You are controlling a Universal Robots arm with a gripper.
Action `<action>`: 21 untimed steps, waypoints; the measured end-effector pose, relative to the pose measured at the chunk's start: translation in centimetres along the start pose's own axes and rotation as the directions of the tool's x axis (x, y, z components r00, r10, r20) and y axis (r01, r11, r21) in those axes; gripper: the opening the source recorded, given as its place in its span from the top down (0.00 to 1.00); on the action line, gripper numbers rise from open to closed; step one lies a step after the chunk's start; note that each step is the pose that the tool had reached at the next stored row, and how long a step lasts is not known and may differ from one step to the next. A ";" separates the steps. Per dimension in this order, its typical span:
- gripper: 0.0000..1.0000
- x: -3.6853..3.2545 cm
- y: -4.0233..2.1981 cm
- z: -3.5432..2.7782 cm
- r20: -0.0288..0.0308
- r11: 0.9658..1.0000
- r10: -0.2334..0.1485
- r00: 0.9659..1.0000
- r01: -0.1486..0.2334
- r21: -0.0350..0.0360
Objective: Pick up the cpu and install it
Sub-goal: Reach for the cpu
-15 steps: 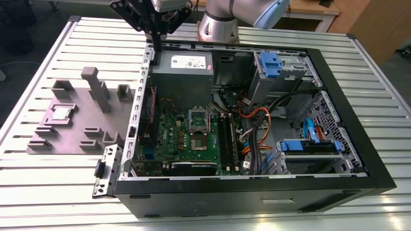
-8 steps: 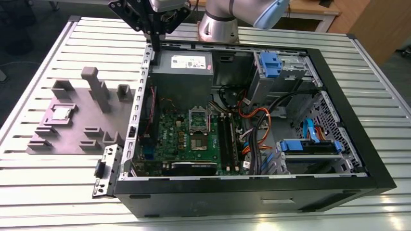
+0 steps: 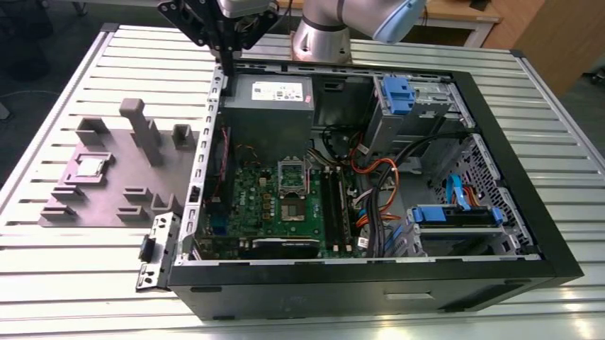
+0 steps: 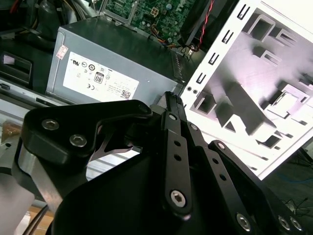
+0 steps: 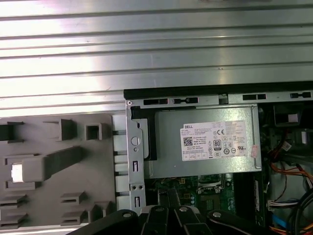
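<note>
a slatted aluminium table (image 3: 57, 92) carries an open computer case (image 3: 529, 212) and, on the exterior view's left, a grey holder tray (image 3: 104, 205) — the cpu (image 3: 90, 166) lies flat in one of its recesses, well apart from the gripper (image 3: 227, 51), which hangs closed and empty above the case's rim, near the power supply (image 3: 268, 106)
</note>
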State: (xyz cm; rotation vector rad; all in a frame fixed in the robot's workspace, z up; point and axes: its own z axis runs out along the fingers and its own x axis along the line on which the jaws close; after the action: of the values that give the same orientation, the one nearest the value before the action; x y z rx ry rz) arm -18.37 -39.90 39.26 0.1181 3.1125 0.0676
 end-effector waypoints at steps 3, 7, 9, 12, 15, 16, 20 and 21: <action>0.89 0.08 -0.01 0.00 0.000 1.000 0.000 1.000 0.000 0.000; 0.89 0.17 -0.01 0.01 0.000 1.000 0.000 1.000 0.000 0.000; 0.89 0.23 -0.02 0.01 0.000 1.000 0.000 1.000 0.000 0.000; 0.89 0.30 -0.02 0.01 0.000 1.000 0.000 1.000 0.000 0.000; 0.89 0.37 -0.03 0.02 0.000 1.000 0.000 1.000 0.000 0.000; 0.89 0.39 -0.03 0.02 0.000 1.000 0.000 1.000 0.000 0.000; 0.89 0.48 -0.04 0.03 0.000 1.000 0.000 1.000 0.000 0.000; 0.89 0.51 -0.04 0.03 0.000 1.000 0.000 1.000 0.000 0.000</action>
State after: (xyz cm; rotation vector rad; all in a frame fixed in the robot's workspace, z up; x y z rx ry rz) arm -18.88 -39.90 39.22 0.1181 3.1125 0.0676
